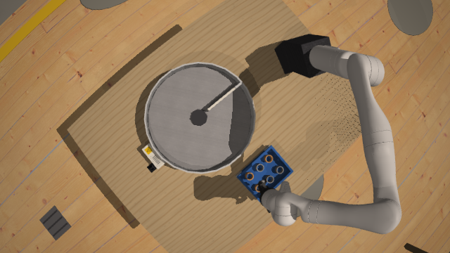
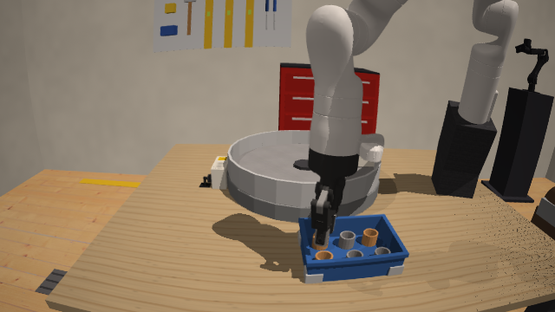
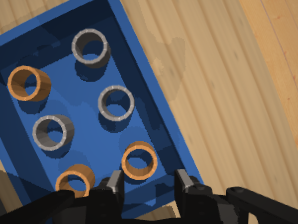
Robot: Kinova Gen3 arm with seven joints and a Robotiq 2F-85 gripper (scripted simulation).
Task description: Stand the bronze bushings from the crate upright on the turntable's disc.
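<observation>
The blue crate (image 1: 265, 173) stands on the table by the turntable's near rim and holds three bronze and three steel bushings, all upright. In the wrist view the bronze ones are at the far left (image 3: 28, 83), near left (image 3: 75, 179) and near middle (image 3: 140, 160). The steel ones (image 3: 89, 46) (image 3: 116, 103) (image 3: 51, 132) stand among them. My gripper (image 3: 149, 183) is partly open and empty. Its fingers (image 2: 320, 243) are still just above the near-middle bronze bushing. The turntable's grey disc (image 1: 186, 116) with its dark hub (image 1: 198, 117) holds no bushings.
A raised rim rings the disc (image 2: 277, 158), and a pale bar (image 1: 223, 96) runs from hub to rim. A small control box (image 1: 152, 158) sits at the turntable's left. The arm's black base (image 1: 300, 54) stands at the table's far side, with black pedestals (image 2: 516, 143) nearby.
</observation>
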